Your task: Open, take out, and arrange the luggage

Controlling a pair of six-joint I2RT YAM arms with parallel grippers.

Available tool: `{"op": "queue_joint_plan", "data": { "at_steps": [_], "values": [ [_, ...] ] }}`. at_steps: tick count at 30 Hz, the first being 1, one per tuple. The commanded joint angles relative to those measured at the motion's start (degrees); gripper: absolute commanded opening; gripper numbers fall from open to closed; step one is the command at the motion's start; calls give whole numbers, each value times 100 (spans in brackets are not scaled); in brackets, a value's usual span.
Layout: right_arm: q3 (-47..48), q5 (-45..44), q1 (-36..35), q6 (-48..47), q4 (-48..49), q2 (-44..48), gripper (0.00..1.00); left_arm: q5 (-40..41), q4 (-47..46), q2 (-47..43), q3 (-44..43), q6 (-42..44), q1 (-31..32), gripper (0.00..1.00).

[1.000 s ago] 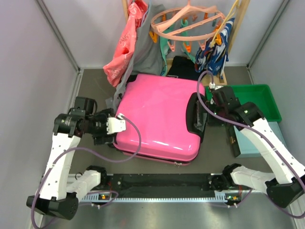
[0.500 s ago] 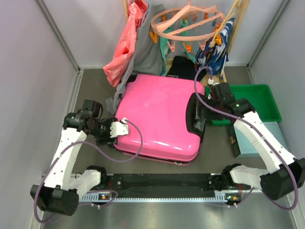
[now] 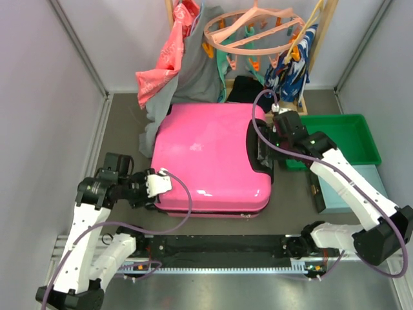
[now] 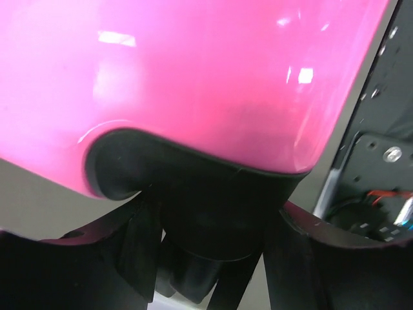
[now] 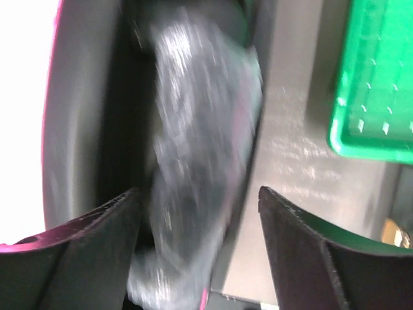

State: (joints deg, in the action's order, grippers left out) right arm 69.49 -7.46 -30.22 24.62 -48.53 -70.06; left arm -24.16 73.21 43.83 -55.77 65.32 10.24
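Luggage (image 3: pixel 213 155) lies flat and closed at mid-tabletop, its long side now about square to the near edge. A second ago it sat skewed, with its near-left corner further from that edge. The left claw (image 3: pixel 153 192) has drawn back toward the near-left corner of the tabletop and sits on the case's black corner wheel (image 4: pixel 206 219). Its fingers (image 4: pixel 139 252) flank the wheel, but it is black on black, yet they do actually bite. The right claw (image 3: pixel 266 139) has come in along the case's right side and straddles the black fitting (image 3: pixel 259 158) there. Its fingers (image 5: pixel 84 252) are spread with bare tabletop showing beside one of them, so it is not clamped; that view is badly blurred. Both claws have narrowed over the last second. Judgement: this was a two-arm squaring-up move. The shell is unopened and nothing has been taken out, so the task is at an early stage. The green tray (image 3: pixel 329 117) sits just right of the right claw.
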Motion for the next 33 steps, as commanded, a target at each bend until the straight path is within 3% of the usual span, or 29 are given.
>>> {"op": "queue_joint_plan", "data": {
  "at_steps": [1, 5, 10, 16, 22, 23, 29, 33],
  "values": [
    [406, -931, -213, -1, -727, 746, 76, 104, -1273, -270, -48, -2303, -92, 0],
    [688, -1783, -773, 7, -1262, 1301, 76, 35, -1696, -349, 188, -2621, -92, 0],
    [173, -2286, -2469, 744, -1730, 1609, 72, -45, -2099, -332, 260, -2805, -92, 0],
    [-314, -3366, -4708, 3090, -2476, 1531, 59, -106, -2109, -279, 101, -2735, -92, 0],
    [-857, -3629, -5879, 4285, -2591, 1065, 50, -203, -1977, -244, -57, -2568, -92, 0],
    [-980, -3744, -6003, 4740, -2582, 1074, 48, -220, -1969, -244, -74, -2551, -92, 0],
    [-2220, -3937, -6049, 5201, -1537, 1390, 39, -422, -1872, -217, -110, -2454, -92, 0],
    [-2432, -4043, -6049, 4913, -940, 1338, 38, -502, -1863, -182, -119, -2419, -101, 0]
  ]
}}
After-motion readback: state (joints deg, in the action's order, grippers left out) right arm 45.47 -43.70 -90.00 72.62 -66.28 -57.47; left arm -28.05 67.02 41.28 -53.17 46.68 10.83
